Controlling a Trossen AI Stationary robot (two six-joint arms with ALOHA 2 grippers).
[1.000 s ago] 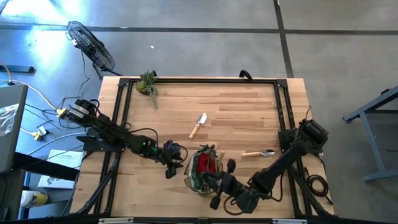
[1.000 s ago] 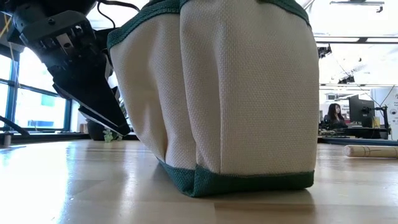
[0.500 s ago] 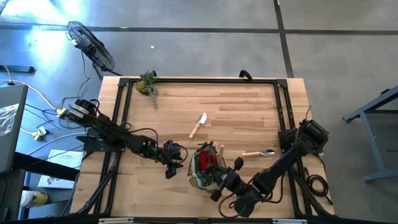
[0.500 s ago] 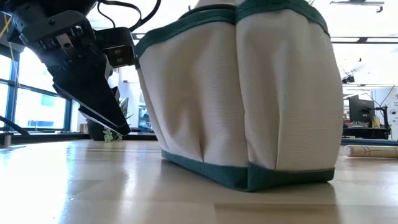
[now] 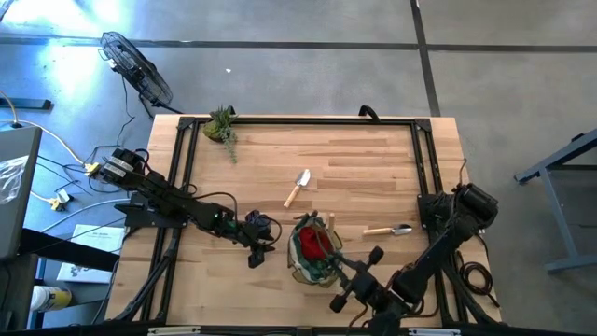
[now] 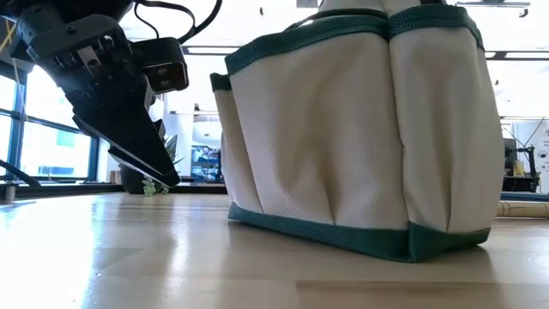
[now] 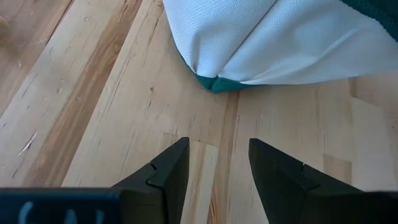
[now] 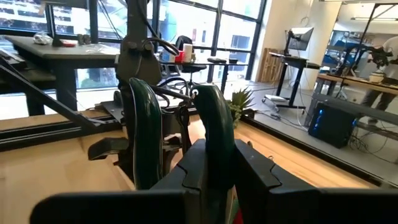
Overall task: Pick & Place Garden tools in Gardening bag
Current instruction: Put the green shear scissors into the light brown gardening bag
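Leafy plant clump (image 5: 222, 124) lies at table's (image 5: 354, 173) far left corner. Black floor fan (image 5: 136, 70) stands on grey floor beyond that corner. Desks with monitors (image 8: 300, 37) fill the windowed room behind.

Gardening bag (image 5: 312, 254) stands upright, trowels (image 5: 297, 188) (image 5: 387, 230) lying behind it.

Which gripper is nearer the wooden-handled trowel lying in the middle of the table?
Left. The left gripper sits beside the trowel, apart from it; the right gripper is farther, at the green-trimmed fabric bag.
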